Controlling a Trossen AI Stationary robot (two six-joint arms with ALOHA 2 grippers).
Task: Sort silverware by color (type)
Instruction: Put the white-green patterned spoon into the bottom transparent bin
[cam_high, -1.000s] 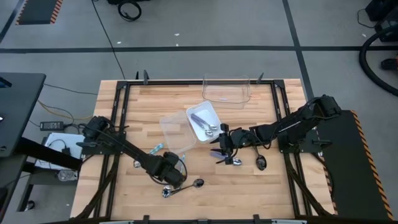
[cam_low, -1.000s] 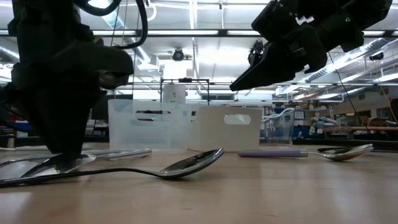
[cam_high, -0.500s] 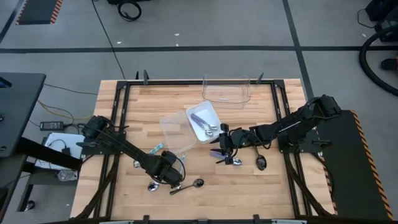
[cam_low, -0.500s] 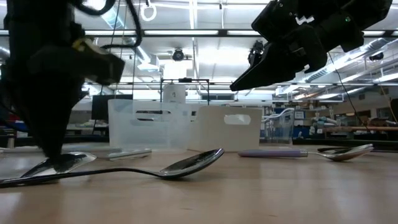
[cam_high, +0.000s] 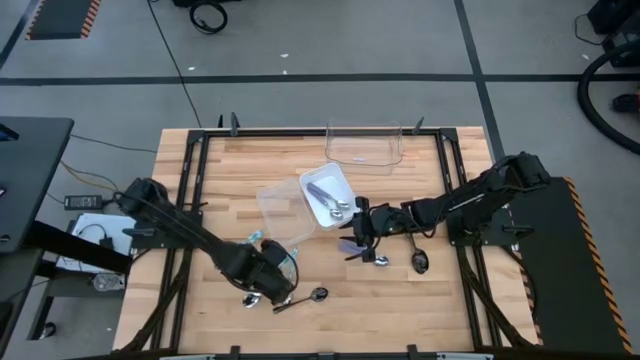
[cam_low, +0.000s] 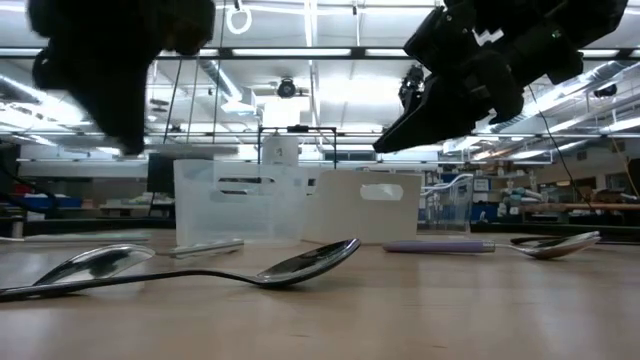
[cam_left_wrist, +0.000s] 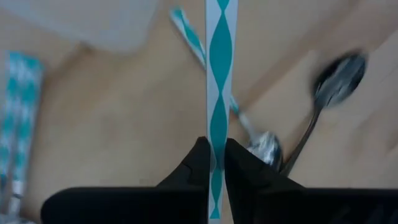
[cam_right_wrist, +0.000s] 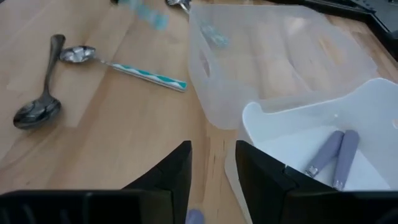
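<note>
Two arms work a wooden surface (cam_high: 220, 180) framed by black rails — grey floor around. Left pincer (cam_left_wrist: 214, 163) pinches a teal-striped spoon handle (cam_left_wrist: 217, 74) above two loose spoons (cam_high: 300, 296) near the front edge; right pincer (cam_right_wrist: 211, 168) hangs spread beside the white tray (cam_right_wrist: 373, 106).

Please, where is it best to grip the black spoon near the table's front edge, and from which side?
Grip the black spoon at mid-handle, coming straight down from above, with the fingers across it. The handle is thin and lies low along the wood, while the bowl is wide and rounded. The handle's tip lies close to the head of a teal-handled spoon, so keep off that end.
</note>
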